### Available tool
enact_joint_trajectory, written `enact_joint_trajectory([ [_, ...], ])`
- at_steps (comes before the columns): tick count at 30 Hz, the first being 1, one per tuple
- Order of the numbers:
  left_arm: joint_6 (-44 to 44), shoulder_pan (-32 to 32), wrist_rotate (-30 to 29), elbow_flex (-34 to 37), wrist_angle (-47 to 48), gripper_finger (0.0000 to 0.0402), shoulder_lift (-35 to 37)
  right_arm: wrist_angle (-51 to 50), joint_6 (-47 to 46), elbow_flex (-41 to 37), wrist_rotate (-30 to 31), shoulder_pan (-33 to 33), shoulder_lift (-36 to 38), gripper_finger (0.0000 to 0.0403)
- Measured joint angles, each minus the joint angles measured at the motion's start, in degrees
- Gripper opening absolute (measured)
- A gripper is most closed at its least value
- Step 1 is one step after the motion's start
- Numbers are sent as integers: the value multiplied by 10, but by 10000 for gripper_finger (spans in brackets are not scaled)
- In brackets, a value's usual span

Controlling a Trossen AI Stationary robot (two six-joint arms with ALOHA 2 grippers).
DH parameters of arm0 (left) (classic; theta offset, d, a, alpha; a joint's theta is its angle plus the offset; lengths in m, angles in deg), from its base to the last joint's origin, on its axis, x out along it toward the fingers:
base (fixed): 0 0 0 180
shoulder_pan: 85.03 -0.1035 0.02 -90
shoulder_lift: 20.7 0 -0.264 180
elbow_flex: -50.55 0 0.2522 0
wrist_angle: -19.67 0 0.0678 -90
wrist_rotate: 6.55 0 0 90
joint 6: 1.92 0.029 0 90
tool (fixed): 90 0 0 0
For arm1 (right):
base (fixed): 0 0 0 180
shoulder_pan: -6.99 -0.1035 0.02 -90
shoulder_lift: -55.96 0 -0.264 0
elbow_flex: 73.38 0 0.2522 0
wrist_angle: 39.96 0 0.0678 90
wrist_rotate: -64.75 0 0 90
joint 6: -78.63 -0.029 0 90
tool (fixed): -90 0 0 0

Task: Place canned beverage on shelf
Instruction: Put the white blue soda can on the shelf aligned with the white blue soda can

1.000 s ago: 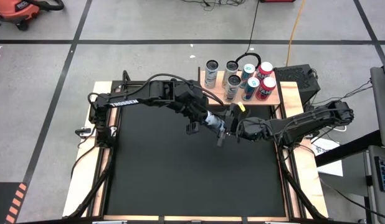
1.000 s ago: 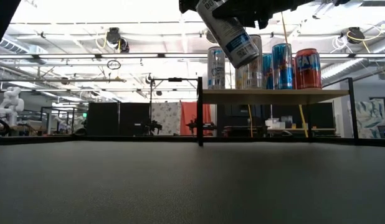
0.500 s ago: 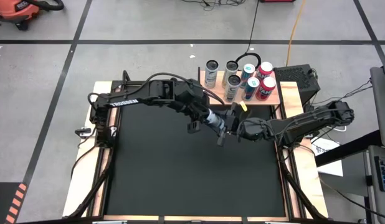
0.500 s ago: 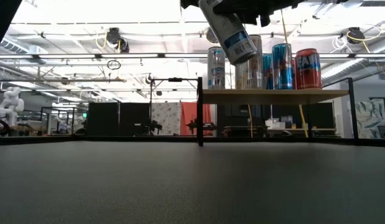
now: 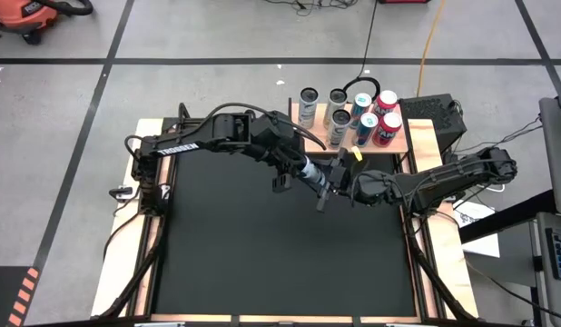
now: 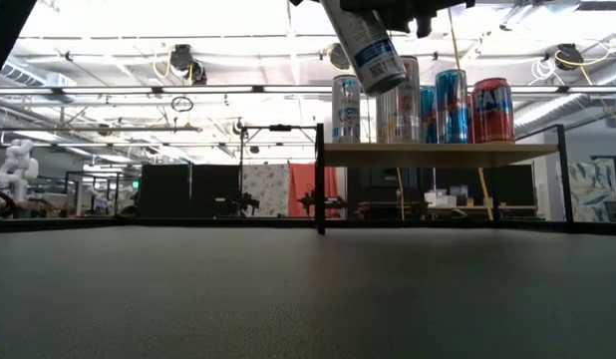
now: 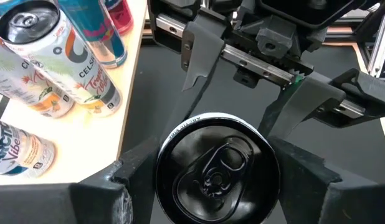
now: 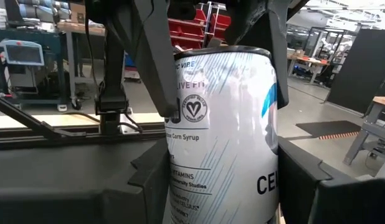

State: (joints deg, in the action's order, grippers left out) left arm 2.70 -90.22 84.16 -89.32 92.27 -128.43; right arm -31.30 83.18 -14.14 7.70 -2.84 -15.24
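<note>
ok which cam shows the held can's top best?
Left wrist view: it looks straight onto the can lid and pull tab, between dark fingers. Right wrist view shows only its side label. Low view shows the tilted body, top cut off. High view barely shows it between the two grippers.

The tilted can (image 6: 366, 45) loses its upper end past the low view's top edge, along with the grippers. On the shelf (image 6: 438, 153), rear cans hide behind front ones, labels partly unreadable.
</note>
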Motion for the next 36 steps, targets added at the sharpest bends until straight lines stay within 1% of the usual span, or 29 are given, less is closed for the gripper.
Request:
enact_joint_trajectory([
  [5,3,-1,14,-1,8,249,0,-3,12,-1,17,0,0,191],
  [10,1,-1,14,-1,13,249,-5,-1,17,-2,5,0,3,191],
  [22,6,-1,17,-2,34,252,-18,-12,19,-3,2,0,2,191],
  [26,25,-1,18,-2,42,274,-18,-12,22,-3,2,0,2,196],
  [29,60,-1,-3,-4,80,297,-21,-39,18,-7,5,0,2,195],
  [32,69,-2,-15,-4,90,319,-24,-56,-3,-7,4,2,1,193],
  [36,68,-1,-49,-3,82,332,-24,-52,-14,-5,32,4,2,193],
])
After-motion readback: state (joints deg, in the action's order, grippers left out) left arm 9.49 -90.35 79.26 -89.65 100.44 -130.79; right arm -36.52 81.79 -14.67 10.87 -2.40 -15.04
